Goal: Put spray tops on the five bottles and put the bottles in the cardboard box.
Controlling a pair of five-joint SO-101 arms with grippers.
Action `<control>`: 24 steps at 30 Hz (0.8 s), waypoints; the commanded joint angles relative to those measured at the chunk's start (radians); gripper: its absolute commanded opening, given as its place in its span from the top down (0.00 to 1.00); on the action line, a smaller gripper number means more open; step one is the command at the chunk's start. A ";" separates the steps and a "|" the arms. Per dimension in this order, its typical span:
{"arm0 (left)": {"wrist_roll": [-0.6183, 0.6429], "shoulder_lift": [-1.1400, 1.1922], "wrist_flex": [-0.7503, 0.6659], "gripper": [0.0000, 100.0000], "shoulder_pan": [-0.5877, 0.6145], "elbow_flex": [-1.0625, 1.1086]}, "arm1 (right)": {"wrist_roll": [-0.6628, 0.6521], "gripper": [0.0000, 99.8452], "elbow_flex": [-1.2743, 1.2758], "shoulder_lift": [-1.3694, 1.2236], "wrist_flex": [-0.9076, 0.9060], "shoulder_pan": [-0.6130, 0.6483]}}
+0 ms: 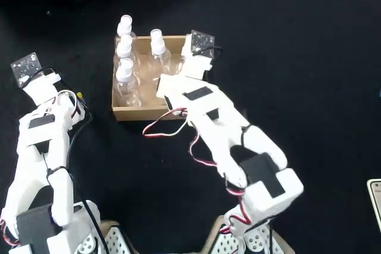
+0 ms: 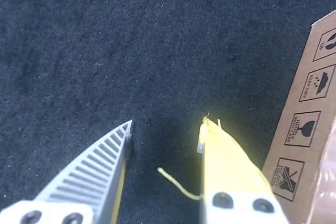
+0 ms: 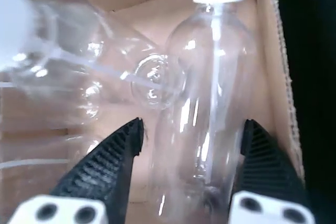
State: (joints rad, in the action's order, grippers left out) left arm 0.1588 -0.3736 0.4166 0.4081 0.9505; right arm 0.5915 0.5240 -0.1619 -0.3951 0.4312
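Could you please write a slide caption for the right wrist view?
Right gripper, fingers open, flanks a spray-topped bottle inside the box.

We find a cardboard box (image 1: pixel 140 113) on the table (image 1: pixel 297 57), ahead of both arms. Three bottles (image 1: pixel 124 46) stand in a row along its left wall, with a fourth bottle (image 1: pixel 157 40) at the middle back. A fifth bottle (image 3: pixel 205 103) stands by the right wall, at the right gripper (image 3: pixel 191 129). The left gripper (image 2: pixel 167 125) hangs over the table, left of the box.
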 commanded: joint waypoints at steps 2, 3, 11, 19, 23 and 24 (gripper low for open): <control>0.011 -0.029 -0.017 0.82 -0.001 -0.004 | 0.003 0.75 -0.088 -0.013 0.025 -0.035; 0.011 -0.029 -0.015 0.82 -0.001 -0.004 | 0.003 0.75 -0.088 -0.013 0.025 -0.032; 0.011 -0.029 -0.015 0.82 -0.001 -0.004 | 0.003 0.86 -0.087 -0.013 -0.015 -0.037; 0.011 -0.029 -0.015 0.82 0.001 -0.004 | 0.003 0.86 -0.084 -0.004 -0.020 -0.041; 0.011 -0.029 -0.015 0.82 0.001 -0.004 | 0.003 0.86 -0.082 0.087 -0.098 -0.072; 0.011 -0.029 -0.015 0.82 0.001 -0.004 | 0.003 0.86 -0.082 0.105 -0.112 -0.080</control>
State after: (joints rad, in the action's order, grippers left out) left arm 0.1588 -0.3736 0.4166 0.4081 0.9505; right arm 0.5915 0.4979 -0.1772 -0.4534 0.3928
